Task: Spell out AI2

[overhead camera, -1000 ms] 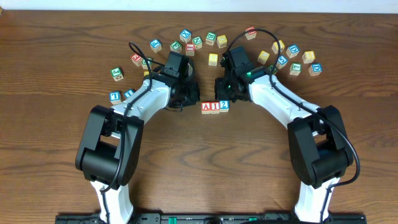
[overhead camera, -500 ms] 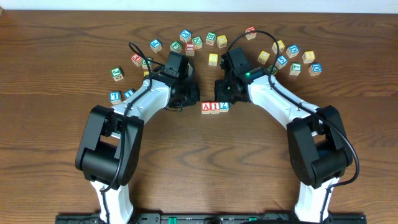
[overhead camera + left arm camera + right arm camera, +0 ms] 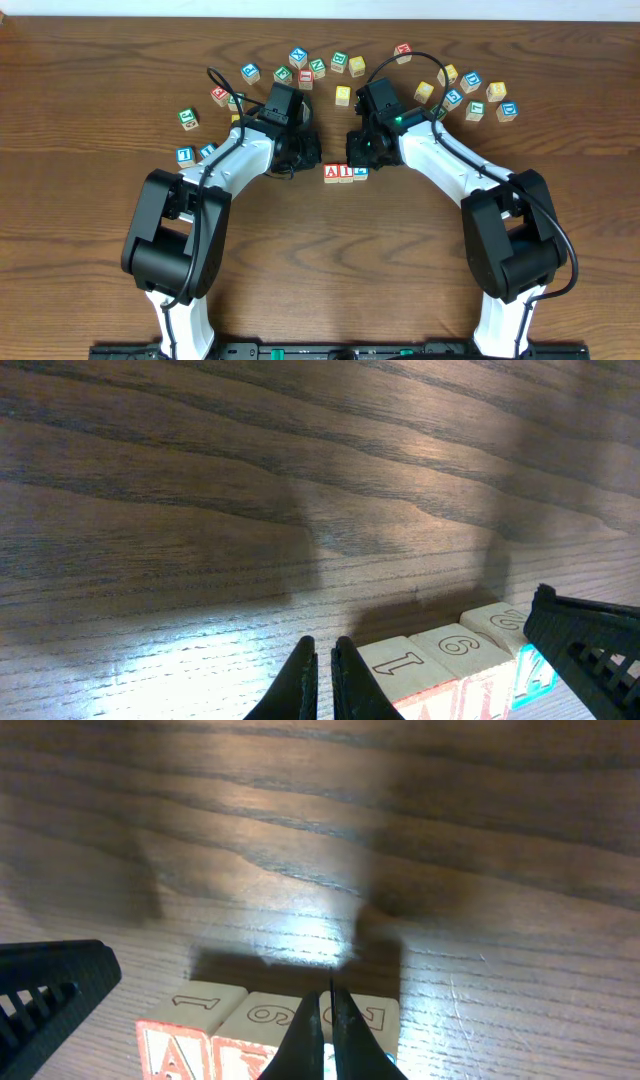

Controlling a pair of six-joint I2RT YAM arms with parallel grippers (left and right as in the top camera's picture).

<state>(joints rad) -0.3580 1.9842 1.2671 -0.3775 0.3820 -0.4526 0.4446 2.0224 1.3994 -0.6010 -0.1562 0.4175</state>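
Table (image 3: 300,250) centre, one row, touching: A cube (image 3: 331,172) left, I cube (image 3: 345,172) middle, 2 cube (image 3: 360,171) right | left gripper (image 3: 306,152) near row, far-left of it | right gripper (image 3: 360,153) just behind 2 cube | loose cubes (image 3: 339,62) in arc along far side, apart from row

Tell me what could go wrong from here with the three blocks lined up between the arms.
The right end effector, shut, sits very close to the I cube and the 2 cube; retreating carelessly might nudge them and break the row. The left end effector, also shut, hangs just beside the A cube; a sideways swing could knock it out of line.
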